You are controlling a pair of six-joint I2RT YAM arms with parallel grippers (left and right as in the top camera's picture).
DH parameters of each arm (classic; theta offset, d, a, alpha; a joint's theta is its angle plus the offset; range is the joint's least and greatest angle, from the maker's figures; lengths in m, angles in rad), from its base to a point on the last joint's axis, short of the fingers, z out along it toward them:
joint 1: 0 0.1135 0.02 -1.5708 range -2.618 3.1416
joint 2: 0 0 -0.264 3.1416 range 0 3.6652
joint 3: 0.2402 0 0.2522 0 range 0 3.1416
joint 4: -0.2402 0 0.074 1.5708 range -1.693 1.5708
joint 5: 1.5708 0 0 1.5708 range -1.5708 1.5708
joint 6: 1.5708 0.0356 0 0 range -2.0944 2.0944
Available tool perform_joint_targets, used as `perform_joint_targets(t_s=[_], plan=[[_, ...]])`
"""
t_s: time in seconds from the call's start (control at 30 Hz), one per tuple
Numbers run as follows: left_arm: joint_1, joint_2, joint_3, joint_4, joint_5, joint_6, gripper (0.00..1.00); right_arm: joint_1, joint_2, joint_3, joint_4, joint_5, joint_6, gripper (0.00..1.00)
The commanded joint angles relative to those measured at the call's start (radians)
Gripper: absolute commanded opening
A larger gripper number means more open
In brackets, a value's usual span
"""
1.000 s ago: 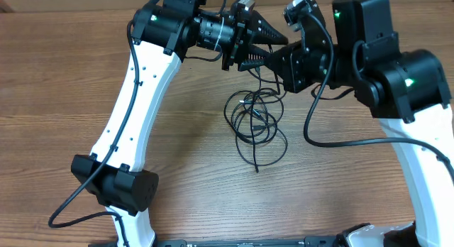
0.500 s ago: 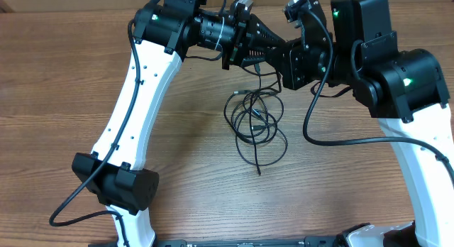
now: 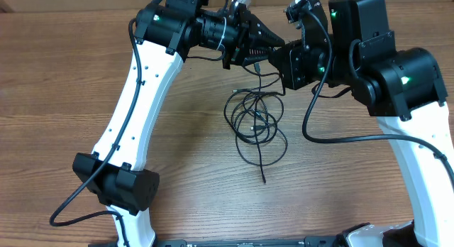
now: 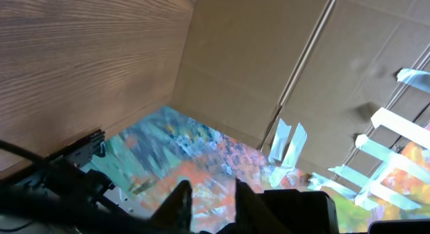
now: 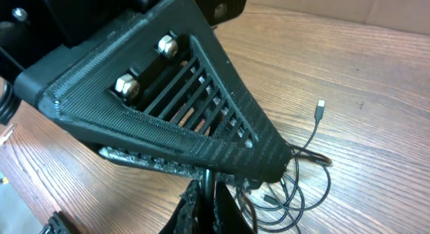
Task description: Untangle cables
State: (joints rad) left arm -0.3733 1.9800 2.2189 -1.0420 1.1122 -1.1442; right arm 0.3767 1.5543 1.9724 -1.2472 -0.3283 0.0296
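L gripper [image 4: 211, 197] closes, R gripper [image 5: 201, 202] stays shut, near cables [image 3: 255, 121].

Three thin black cables [image 3: 255, 119] lie before me on the wood-grain table [image 3: 57, 98] as one loose knot of overlapping loops. One straight tail trails toward me, ending in a small plug [image 3: 264, 179]. Another silvery plug [image 5: 321, 107] lies just clear of the loops. A few strands lead away where I cannot follow them.

A wood-grain table [image 3: 57, 98] carries loose loops of black cables [image 3: 257, 121].
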Motion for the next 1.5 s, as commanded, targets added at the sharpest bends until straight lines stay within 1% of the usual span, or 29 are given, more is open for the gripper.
perform_joint_targets(t_s=[0.0,0.17,0.23,0.3,0.37,0.43,0.47,0.57,0.63,0.7,0.77,0.8,0.83,0.87,0.9,1.0,1.1,1.17,1.27,1.3,1.37,1.43,1.47], plan=[[0.010,-0.005,0.014,0.001,-0.019,0.006,0.16,0.002,0.000,-0.002,0.007,0.014,0.008,0.04],[0.014,-0.005,0.014,0.001,-0.020,0.004,0.16,0.002,0.000,-0.002,0.006,0.013,0.026,0.04],[0.014,-0.005,0.014,0.001,-0.020,0.002,0.12,0.002,0.000,-0.002,0.006,0.013,0.026,0.04],[0.014,-0.005,0.014,0.001,-0.020,0.002,0.04,0.002,0.000,-0.002,0.004,0.012,0.026,0.04],[0.014,-0.005,0.014,0.001,-0.020,0.002,0.04,0.002,0.000,-0.002,0.004,-0.003,0.026,0.05],[0.014,-0.005,0.014,0.001,-0.020,0.004,0.04,0.002,0.000,-0.002,0.004,-0.014,0.026,0.10],[0.014,-0.005,0.014,0.008,-0.021,0.012,0.04,0.002,0.000,-0.002,0.003,-0.013,0.027,0.15],[0.014,-0.005,0.014,0.059,-0.019,0.076,0.04,0.001,0.000,-0.002,0.000,-0.011,0.068,0.17],[0.014,-0.005,0.015,0.082,-0.012,0.085,0.04,-0.008,-0.001,-0.002,-0.002,-0.008,0.100,0.22],[0.015,-0.005,0.015,0.119,0.020,0.081,0.04,-0.025,-0.008,0.000,-0.003,-0.009,0.116,0.29],[0.020,-0.006,0.015,0.187,0.068,0.064,0.04,-0.052,-0.020,0.000,-0.005,-0.009,0.128,0.45],[0.023,-0.006,0.015,0.219,0.088,0.043,0.04,-0.073,-0.031,0.000,-0.010,-0.009,0.131,0.54],[0.030,-0.006,0.015,0.259,0.108,0.002,0.04,-0.098,-0.043,0.000,-0.017,-0.010,0.132,0.66],[0.040,-0.006,0.015,0.297,0.122,-0.033,0.04,-0.129,-0.058,0.000,-0.027,-0.010,0.142,0.73],[0.047,-0.006,0.016,0.327,0.131,-0.054,0.04,-0.154,-0.070,0.000,-0.035,-0.010,0.152,0.77],[0.083,-0.006,0.016,0.427,0.134,-0.097,0.04,-0.241,-0.108,0.000,-0.064,-0.013,0.158,0.84],[0.121,-0.006,0.016,0.497,0.134,-0.164,0.04,-0.313,-0.134,0.000,-0.094,-0.013,0.156,0.90],[0.144,-0.006,0.016,0.560,0.137,-0.219,0.04,-0.350,-0.139,0.000,-0.114,-0.013,0.153,0.91],[0.168,-0.006,0.016,0.687,0.171,-0.351,0.04,-0.387,-0.137,-0.003,-0.140,-0.013,0.153,0.92],[0.176,-0.006,0.016,0.751,0.191,-0.414,0.04,-0.395,-0.137,-0.003,-0.147,-0.013,0.153,0.92],[0.189,-0.006,0.016,0.929,0.226,-0.556,0.04,-0.404,-0.137,-0.003,-0.147,-0.013,0.153,0.92],[0.200,-0.006,0.016,1.114,0.238,-0.702,0.04,-0.404,-0.137,-0.003,-0.142,-0.013,0.153,0.92],[0.207,-0.006,0.016,1.225,0.238,-0.794,0.04,-0.404,-0.137,-0.003,-0.142,-0.013,0.153,0.92]])
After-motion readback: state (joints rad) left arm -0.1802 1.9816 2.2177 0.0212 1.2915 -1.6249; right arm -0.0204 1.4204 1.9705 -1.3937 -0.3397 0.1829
